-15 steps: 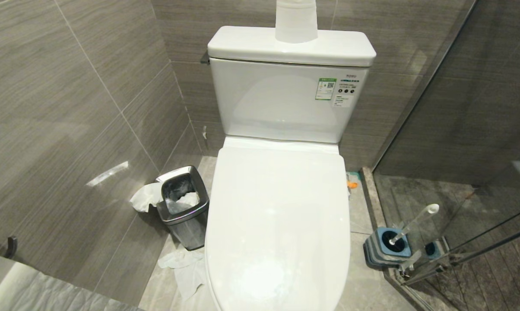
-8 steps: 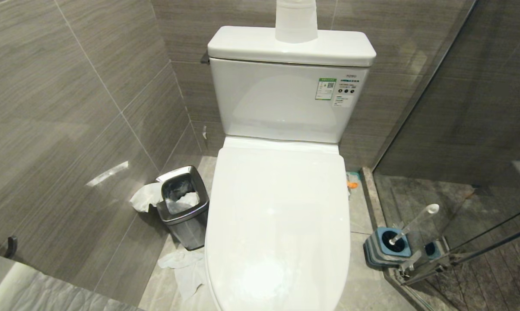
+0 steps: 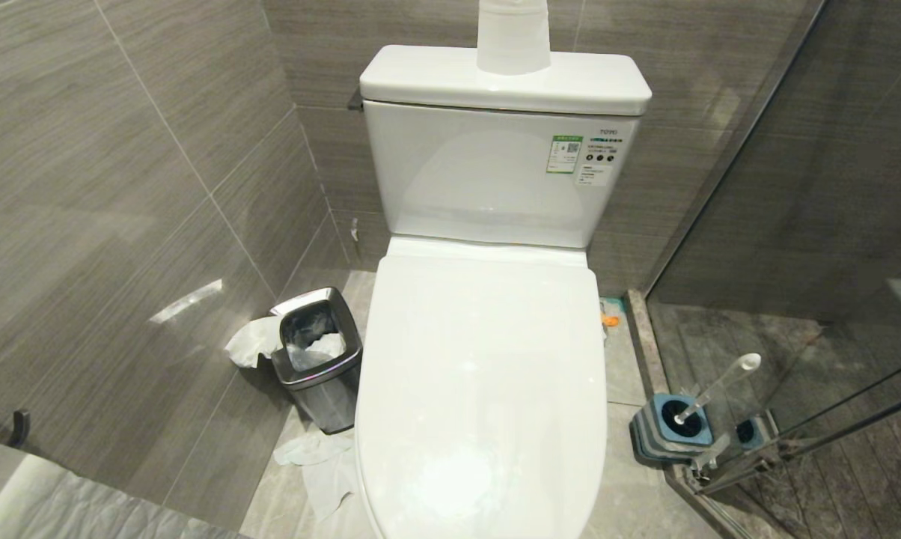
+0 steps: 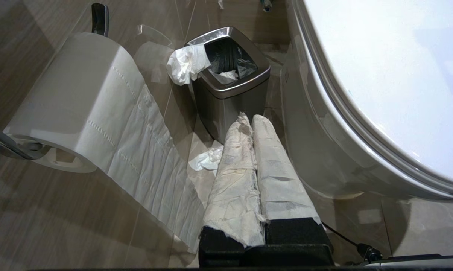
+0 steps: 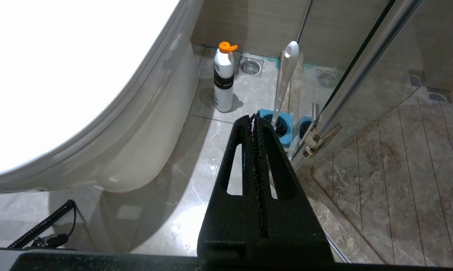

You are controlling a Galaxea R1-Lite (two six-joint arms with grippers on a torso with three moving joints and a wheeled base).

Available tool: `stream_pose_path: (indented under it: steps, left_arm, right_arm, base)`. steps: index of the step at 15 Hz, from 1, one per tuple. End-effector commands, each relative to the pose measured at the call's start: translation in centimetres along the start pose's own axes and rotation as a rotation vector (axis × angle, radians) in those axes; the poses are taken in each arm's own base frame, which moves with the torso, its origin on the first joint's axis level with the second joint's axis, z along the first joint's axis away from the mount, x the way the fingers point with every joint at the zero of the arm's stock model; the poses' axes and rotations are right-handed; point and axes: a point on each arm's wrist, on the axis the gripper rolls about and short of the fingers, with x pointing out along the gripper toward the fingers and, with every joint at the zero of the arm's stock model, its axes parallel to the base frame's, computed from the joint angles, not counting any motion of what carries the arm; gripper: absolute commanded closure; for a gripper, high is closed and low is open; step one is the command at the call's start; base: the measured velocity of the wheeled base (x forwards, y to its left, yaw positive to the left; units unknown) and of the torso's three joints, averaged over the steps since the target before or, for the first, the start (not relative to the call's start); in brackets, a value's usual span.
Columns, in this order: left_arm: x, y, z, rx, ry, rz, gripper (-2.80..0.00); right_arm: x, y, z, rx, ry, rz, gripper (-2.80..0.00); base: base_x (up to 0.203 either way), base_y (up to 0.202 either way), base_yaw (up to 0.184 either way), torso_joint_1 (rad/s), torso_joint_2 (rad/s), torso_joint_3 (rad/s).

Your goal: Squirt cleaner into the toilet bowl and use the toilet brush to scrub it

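Both parked, empty: left gripper (image 4: pixel 251 120) and right gripper (image 5: pixel 254 121) pinched closed, toilet brush (image 5: pixel 285 81) just ahead, lid (image 3: pixel 480 389) down.

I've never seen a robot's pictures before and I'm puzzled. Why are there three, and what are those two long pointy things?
A cleaning robot with two arms took them. One camera sits on its head and looks down at the toilet, whose lid is closed. The other two cameras sit on its wrists, just behind each claw, so the pointy things are the claws themselves.

The left claw has fingers wrapped in white paper. Past it you see a steel bin with tissue in it and a toilet paper roll on the wall.

The right claw is plain black. Past it stand a white bottle with an orange cap and the toilet brush in its blue holder, beside a glass door.

Both claws are shut and hold nothing.
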Motion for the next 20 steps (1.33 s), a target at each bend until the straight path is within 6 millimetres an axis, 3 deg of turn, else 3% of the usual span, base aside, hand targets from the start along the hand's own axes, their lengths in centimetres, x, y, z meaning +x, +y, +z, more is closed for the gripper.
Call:
stream_pose_path:
  steps: [1, 20]
  left_arm:
    - [0.02, 0.0, -0.04, 0.001, 0.003, 0.0, 0.0]
    - [0.02, 0.0, -0.05, -0.005, 0.005, 0.0, 0.0]
  right_arm:
    - [0.01, 0.0, 0.0, 0.0, 0.001, 0.001, 0.0]
    - [0.01, 0.0, 0.0, 0.0, 0.001, 0.0, 0.0]
  base:
    - [0.0, 0.0, 0.0, 0.0, 0.0, 0.0]
    - [0.0, 0.0, 0.0, 0.0, 0.0, 0.0]
